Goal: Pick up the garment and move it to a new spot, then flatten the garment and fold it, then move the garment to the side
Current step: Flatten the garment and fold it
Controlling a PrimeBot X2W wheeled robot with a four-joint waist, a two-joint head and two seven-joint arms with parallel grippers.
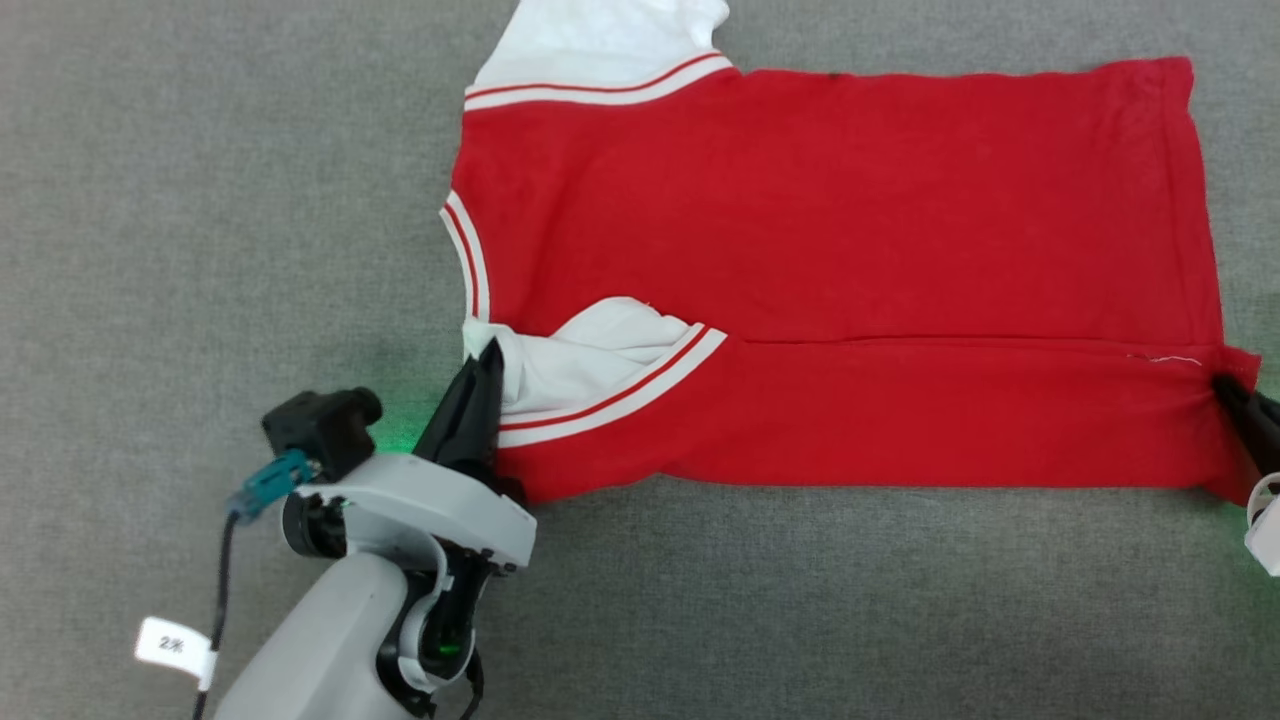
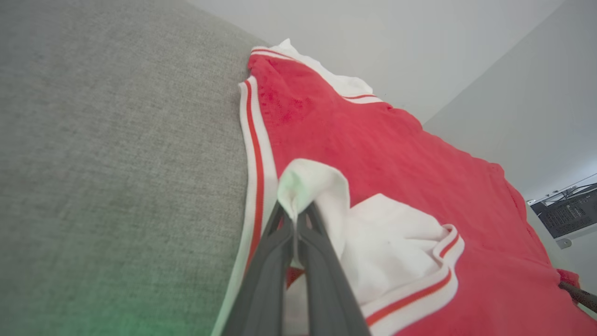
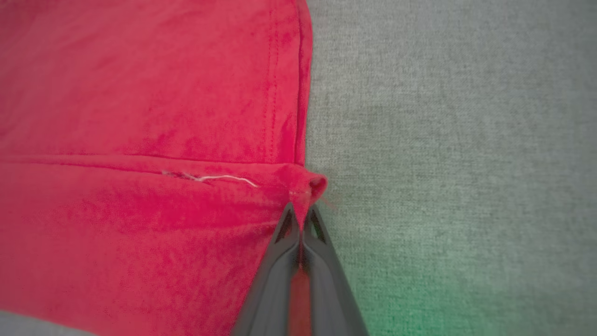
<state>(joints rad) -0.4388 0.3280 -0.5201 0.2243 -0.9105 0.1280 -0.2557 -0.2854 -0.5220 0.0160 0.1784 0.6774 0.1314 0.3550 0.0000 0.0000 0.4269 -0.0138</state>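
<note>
The red garment (image 1: 830, 210) lies spread on the grey surface, collar to the left, hem to the right; its near long edge is folded over onto the body as a band (image 1: 900, 420). The number is hidden. My left gripper (image 1: 490, 352) is shut on the white sleeve tip (image 2: 303, 179) beside the striped collar (image 2: 255, 154). At the right, my right gripper (image 1: 1225, 388) is shut on the red hem corner (image 3: 305, 184), pinched between its fingers (image 3: 280, 261). The other white sleeve (image 1: 600, 40) lies at the far edge.
Grey fabric surface (image 1: 200, 200) surrounds the shirt, with open room at left and along the near side. A pale wall (image 2: 419, 46) and a dark device (image 2: 566, 212) stand beyond the surface in the left wrist view.
</note>
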